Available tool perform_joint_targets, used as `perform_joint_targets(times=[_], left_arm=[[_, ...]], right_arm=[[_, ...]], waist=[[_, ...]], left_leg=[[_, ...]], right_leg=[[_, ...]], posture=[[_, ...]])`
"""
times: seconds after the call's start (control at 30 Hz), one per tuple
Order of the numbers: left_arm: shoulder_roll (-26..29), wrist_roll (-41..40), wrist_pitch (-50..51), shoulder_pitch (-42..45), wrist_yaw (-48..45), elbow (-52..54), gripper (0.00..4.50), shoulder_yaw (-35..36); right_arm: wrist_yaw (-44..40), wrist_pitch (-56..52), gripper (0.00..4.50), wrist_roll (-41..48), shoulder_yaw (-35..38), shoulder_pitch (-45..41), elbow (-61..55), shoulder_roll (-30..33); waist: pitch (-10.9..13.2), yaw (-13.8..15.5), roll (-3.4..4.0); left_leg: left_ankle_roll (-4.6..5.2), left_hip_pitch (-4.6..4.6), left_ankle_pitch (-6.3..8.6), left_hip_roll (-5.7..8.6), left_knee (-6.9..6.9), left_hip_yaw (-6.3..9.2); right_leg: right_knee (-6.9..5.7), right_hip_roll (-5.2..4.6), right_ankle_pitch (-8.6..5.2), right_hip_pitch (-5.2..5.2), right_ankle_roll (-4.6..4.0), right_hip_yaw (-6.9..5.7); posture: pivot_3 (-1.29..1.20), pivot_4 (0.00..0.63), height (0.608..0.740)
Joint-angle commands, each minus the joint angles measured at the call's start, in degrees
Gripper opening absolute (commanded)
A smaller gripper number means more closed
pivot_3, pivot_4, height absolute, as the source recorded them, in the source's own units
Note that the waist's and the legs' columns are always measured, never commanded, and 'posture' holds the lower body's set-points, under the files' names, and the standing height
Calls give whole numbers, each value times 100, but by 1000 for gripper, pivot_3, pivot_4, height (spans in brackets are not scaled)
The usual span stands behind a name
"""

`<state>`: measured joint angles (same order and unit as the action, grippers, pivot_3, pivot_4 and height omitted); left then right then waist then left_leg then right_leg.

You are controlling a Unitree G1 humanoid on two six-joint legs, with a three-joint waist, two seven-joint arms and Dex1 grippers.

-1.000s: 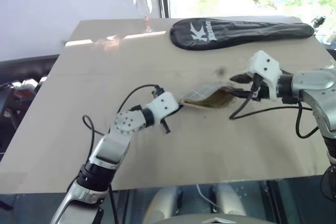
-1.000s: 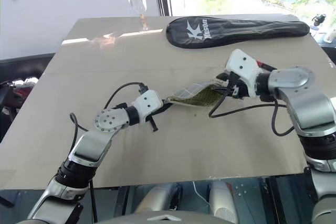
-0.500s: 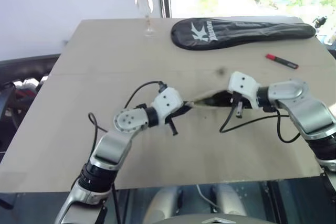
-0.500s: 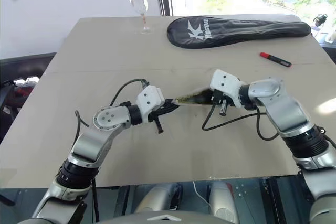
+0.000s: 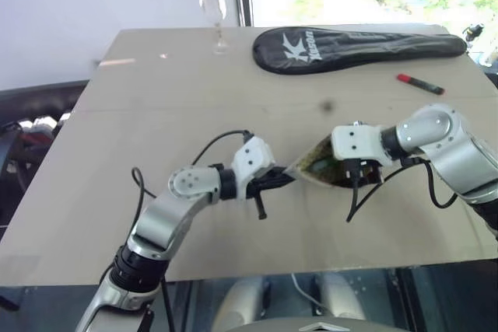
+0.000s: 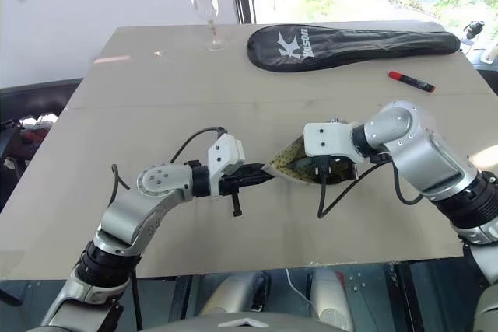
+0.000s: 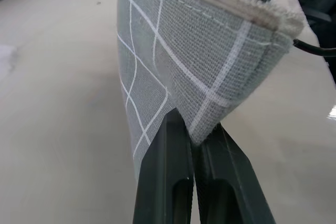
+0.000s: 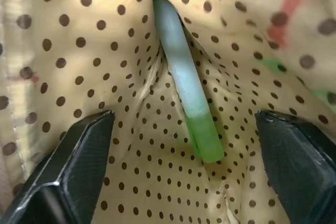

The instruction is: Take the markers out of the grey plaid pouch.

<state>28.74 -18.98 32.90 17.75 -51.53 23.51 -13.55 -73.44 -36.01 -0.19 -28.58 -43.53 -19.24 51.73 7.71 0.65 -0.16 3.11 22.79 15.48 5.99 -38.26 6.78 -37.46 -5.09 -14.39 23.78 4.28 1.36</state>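
Grey plaid pouch [image 6: 292, 165] sits mid-counter, between my two arms, mouth end lifted off the counter [image 6: 156, 114] and facing my right side. Tan polka-dot lining visible inside.

Pale green marker [image 8: 185, 82] is in the pouch, lying along the lining fold, brighter green end nearest my right wrist camera. Nothing touching it.

Red marker [image 6: 411, 81] with the black end is out, lying on the counter at the far right, just in front of the racket cover's narrow end, well apart from the pouch. It also shows in the left wrist view, past the pouch edge.

Left tool [image 7: 194, 145]: fingers pressed together, clamped on a corner of the plaid fabric, holding that end of the pouch up. Grid lines and the woven edge strip are clear right above the fingers.

Right tool [image 8: 184, 182]: fingers spread wide, one either side of the pouch opening, pointed down into the mouth. The green marker lies between the two fingers [image 8: 73, 166] in that view, beyond the tips. Can't tell from the head views whether the fingertips are actually inside the opening or just at the rim; the white wrist housing blocks it.

Further out: long black racket cover [image 6: 350, 36] with white lettering along the far edge of the counter, wine glass [image 6: 204, 5] upright at the far left of it, both well clear of the pouch.
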Motion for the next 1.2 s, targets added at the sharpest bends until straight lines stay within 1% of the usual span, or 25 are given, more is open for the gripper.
perform_joint_targets(times=[0.03, 0.17, 0.33, 0.37, 0.4, 0.43, 0.47, 0.5, 0.53, 0.63, 0.73, 0.83, 0.97, 1.07, 1.2], left_arm=[[-20, -339, 82, 65, -147, 225, 0, 8], [-52, -389, 108, 110, -264, 61, 0, -104], [-99, -357, 66, 160, -283, -56, 0, -196], [-105, -355, 66, 168, -279, -64, 0, -201], [-109, -353, 69, 169, -271, -65, 0, -204], [-107, -346, 68, 152, -255, -59, 0, -198], [-101, -335, 61, 129, -242, -54, 0, -193], [-87, -314, 40, 92, -234, -49, 0, -193], [-77, -293, 24, 64, -226, -46, 0, -199], [-52, -170, -67, -1, -172, -79, 0, -236], [-4, 102, -317, -40, -81, -285, 0, -309], [166, 727, -845, -32, 119, -634, 0, -456], [312, 1240, -1445, -64, 266, -956, 0, -542], [369, 1545, -1815, -127, 408, -1199, 0, -542], [362, 1628, -1994, -154, 485, -1261, 0, -480]], right_arm=[[-282, -14, 4459, -151, -198, -123, -101, 38], [-223, 541, 4459, -724, -689, -145, 777, -221], [-3, 1104, 4459, -956, -797, -144, 1901, -827], [-2, 1217, 3930, -998, -781, -139, 2027, -867], [-35, 1306, 3659, -1039, -769, -129, 2095, -873], [-87, 1368, 3062, -1055, -753, -113, 2116, -872], [-122, 1403, 2657, -1055, -733, -97, 2119, -876], [-139, 1420, 2123, -1055, -710, -84, 2106, -884], [-149, 1444, 1751, -1057, -689, -77, 2098, -889], [-155, 1484, 422, -1075, -616, -71, 2026, -896], [-163, 1448, 393, -1084, -513, -94, 1854, -867], [-64, 1263, 393, -1127, -301, -179, 1451, -766], [20, 941, 393, -1041, 18, -241, 1079, -696], [65, 669, 393, -897, 323, -213, 763, -624], [129, 258, 393, -633, 654, -132, 346, -587]], waist=[[0, 1, 0], [-1, -10, -1], [-2, -62, -3], [-2, -71, -3], [-2, -78, -3], [-3, -87, -4], [-3, -85, -5], [-3, -81, -5], [-3, -80, -5], [-3, -83, -5], [-3, -81, -5], [-3, -74, -5], [-3, -69, -4], [-2, -62, -3], [-2, -49, -3]], left_leg=[[0, 0, 0, 0, 0, 0], [0, -2, 0, 0, -1, -1], [-1, -7, -1, -2, -1, -2], [-1, -8, -1, -2, -1, -2], [-1, -9, -1, -2, -2, -2], [-1, -9, -1, -2, -2, -2], [-1, -10, -1, -2, -3, -1], [-1, -11, -1, -2, -5, 1], [-1, -12, -1, -1, -7, 2], [-1, -14, -1, -1, -9, 3], [-1, -15, -1, -1, -8, 5], [-1, -15, -1, -1, -8, 4], [-1, -12, 0, 0, -5, 3], [-2, -10, 0, 0, -3, 3], [-1, -3, 0, 0, -2, 4]], right_leg=[[0, 0, 0, 0, 0, 0], [0, 0, 0, -2, 0, 0], [-5, 4, 0, -2, 0, 2], [-6, 5, 0, -3, 0, 2], [-7, 4, 0, -3, 0, 2], [-6, 4, 0, -4, 0, 3], [-5, 4, 0, -7, 0, 1], [-4, 3, 0, -7, 0, -2], [-3, 3, 0, -9, 0, -3], [-5, 3, 0, -10, 0, -2], [-7, 3, 0, -10, 0, -3], [-7, 3, 0, -9, 0, -2], [-6, 2, 0, -8, 0, -1], [-5, 2, 0, -6, 0, -1], [0, 0, 0, -3, 0, -1]], posture=[[0, 150, 740], [0, 150, 740], [0, 150, 740], [0, 150, 740], [0, 150, 740], [0, 150, 740], [0, 150, 740], [0, 150, 740], [0, 150, 740], [0, 150, 740], [0, 150, 740], [0, 150, 740], [0, 150, 740], [0, 150, 740], [0, 150, 740]])
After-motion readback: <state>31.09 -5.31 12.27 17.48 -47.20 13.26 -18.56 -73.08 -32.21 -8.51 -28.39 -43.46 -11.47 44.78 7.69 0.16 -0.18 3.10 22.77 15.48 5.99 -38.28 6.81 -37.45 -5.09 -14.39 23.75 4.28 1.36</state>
